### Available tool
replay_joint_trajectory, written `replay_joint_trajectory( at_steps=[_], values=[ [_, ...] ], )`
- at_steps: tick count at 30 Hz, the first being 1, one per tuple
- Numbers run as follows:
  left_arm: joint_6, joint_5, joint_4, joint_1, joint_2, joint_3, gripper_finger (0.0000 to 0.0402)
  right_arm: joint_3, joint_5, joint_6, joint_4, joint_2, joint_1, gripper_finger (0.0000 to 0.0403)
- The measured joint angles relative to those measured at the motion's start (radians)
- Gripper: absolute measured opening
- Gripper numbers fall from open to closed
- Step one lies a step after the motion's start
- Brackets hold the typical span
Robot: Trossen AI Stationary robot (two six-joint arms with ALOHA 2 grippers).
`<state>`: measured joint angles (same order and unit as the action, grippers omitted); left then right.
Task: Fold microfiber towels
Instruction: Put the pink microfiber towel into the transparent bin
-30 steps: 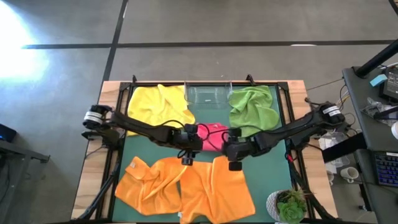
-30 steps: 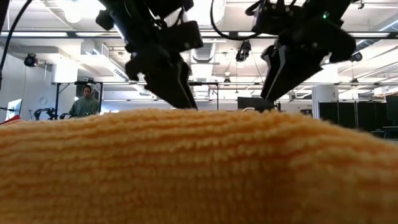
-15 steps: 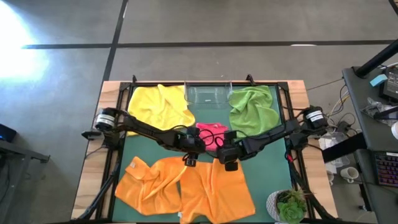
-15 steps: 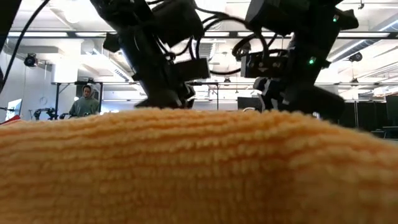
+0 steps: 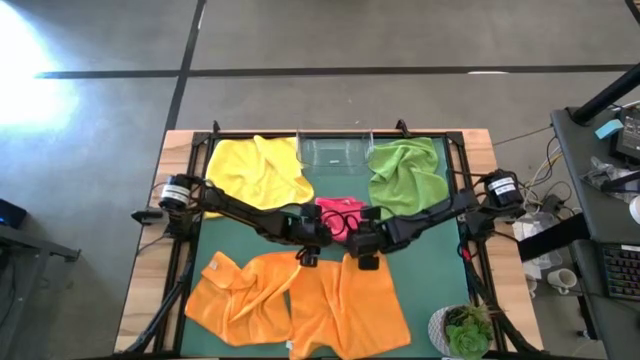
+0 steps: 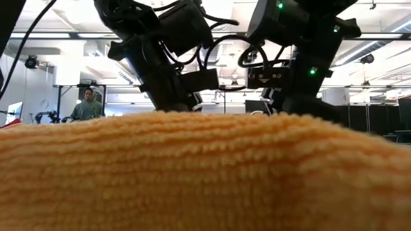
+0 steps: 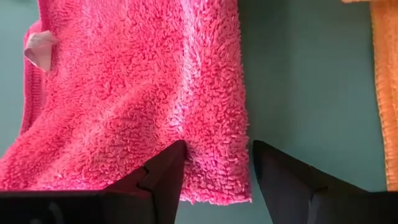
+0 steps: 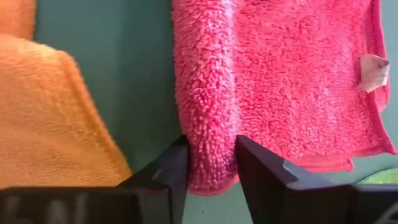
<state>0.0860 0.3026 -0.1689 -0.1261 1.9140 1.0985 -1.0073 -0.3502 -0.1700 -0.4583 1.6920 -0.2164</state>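
Observation:
A pink towel (image 5: 340, 213) lies crumpled at the middle of the green mat (image 5: 430, 250). My left gripper (image 5: 308, 240) is down at its near left corner and my right gripper (image 5: 364, 244) at its near right corner, each closing on it. A yellow towel (image 5: 255, 170) lies far left and a green towel (image 5: 407, 175) far right. Two orange towels (image 5: 240, 295) (image 5: 350, 305) lie along the near edge. In the low view an orange towel (image 6: 205, 173) hides both grippers' fingertips. My left gripper (image 7: 219, 146) has the pink towel's near left corner (image 7: 214, 124) between its two open fingers, from above, pointing down. The towel lies slack on the mat. My right gripper (image 8: 211, 140) is closing on the thick rolled edge at the near right corner (image 8: 208, 118) from above. The towel lies on the mat.
A clear plastic tray (image 5: 333, 152) stands at the far edge between the yellow and green towels. A potted plant (image 5: 462, 330) stands at the near right corner. An orange towel's edge (image 8: 68, 118) lies close beside my right gripper. A person (image 6: 87, 106) stands far off in the room.
Both grippers have gone down and drawn toward each other onto the pink towel's near edge. In the low view their fingers have sunk out of sight behind the orange towel. The towels have kept their places.

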Motion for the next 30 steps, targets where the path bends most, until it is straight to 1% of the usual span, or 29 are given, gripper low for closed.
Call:
replay_joint_trajectory(
  at_steps=[3, 6, 9, 11, 14, 16, 19, 26, 30],
  values=[
    [0.000, 0.014, 0.012, 0.003, 0.002, -0.001, 0.0142, 0.000, 0.015, -0.006, 0.000, 0.000, 0.001, 0.0083],
    [0.000, 0.022, 0.008, 0.004, 0.003, -0.002, 0.0090, 0.000, 0.023, -0.014, 0.002, 0.000, 0.001, 0.0050],
    [0.000, 0.025, 0.004, 0.005, 0.003, -0.003, 0.0029, 0.000, 0.080, -0.046, 0.004, 0.000, 0.001, 0.0020],
    [0.000, 0.024, 0.004, 0.005, 0.003, -0.003, 0.0009, -0.009, 0.110, -0.079, -0.001, 0.000, 0.001, 0.0012],
    [0.000, 0.021, -0.007, 0.004, -0.001, 0.002, 0.0011, -0.040, 0.120, -0.128, -0.016, -0.001, -0.001, 0.0010],
    [0.000, 0.000, -0.022, 0.002, -0.016, 0.003, 0.0012, -0.070, 0.120, -0.151, -0.036, -0.002, -0.002, 0.0010],
    [0.000, -0.017, -0.046, -0.002, -0.059, 0.017, 0.0012, -0.128, 0.120, -0.173, -0.113, -0.003, -0.002, 0.0009],
    [0.008, -0.015, -0.152, -0.001, -0.234, 0.019, 0.0012, -0.281, 0.113, -0.208, -0.267, -0.014, -0.021, 0.0009],
    [0.040, -0.013, -0.194, -0.001, -0.336, 0.019, 0.0012, -0.378, 0.060, -0.224, -0.340, -0.026, -0.029, 0.0009]
  ],
)
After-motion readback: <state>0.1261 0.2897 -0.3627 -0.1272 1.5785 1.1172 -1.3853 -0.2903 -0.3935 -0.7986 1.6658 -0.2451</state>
